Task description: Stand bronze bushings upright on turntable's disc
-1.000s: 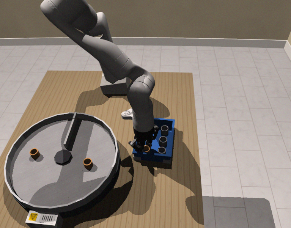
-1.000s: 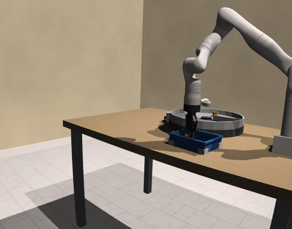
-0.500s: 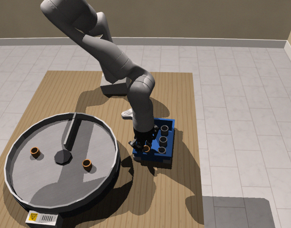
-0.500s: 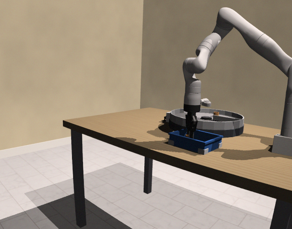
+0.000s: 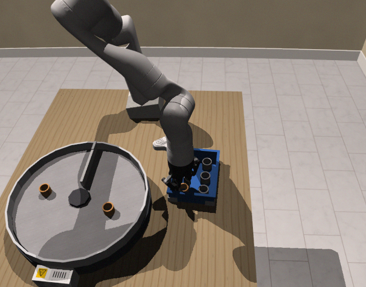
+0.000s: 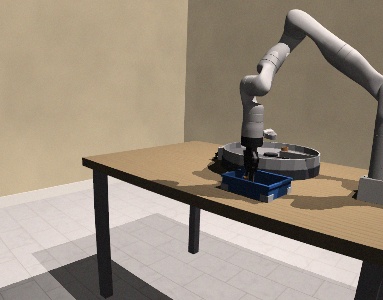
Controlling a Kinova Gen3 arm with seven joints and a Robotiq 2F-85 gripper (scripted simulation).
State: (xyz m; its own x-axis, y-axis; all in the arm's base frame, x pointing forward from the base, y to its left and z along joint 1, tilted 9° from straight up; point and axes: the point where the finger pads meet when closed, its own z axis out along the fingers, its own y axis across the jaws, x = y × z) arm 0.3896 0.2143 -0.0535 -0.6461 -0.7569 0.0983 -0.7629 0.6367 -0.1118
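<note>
My gripper (image 5: 180,185) reaches down into the blue crate (image 5: 195,178) at its left side and is shut on a bronze bushing (image 5: 184,187), which stands low inside the crate. In the exterior view the gripper (image 6: 249,174) is inside the crate (image 6: 256,183) and the bushing (image 6: 246,177) barely shows. Three steel bushings (image 5: 205,175) stand in a row along the crate's right side. Two bronze bushings stand upright on the turntable's disc, one left of the hub (image 5: 45,189) and one right of it (image 5: 108,207). The dark hub (image 5: 79,197) sits at the disc's middle.
The turntable (image 5: 77,204) has a raised rim and a dark bar (image 5: 90,165) running from the hub to the rim. A control box (image 5: 53,275) sits at its front. The arm's base (image 5: 143,108) stands at the table's back. A small white object (image 5: 159,143) is up beside the arm's wrist.
</note>
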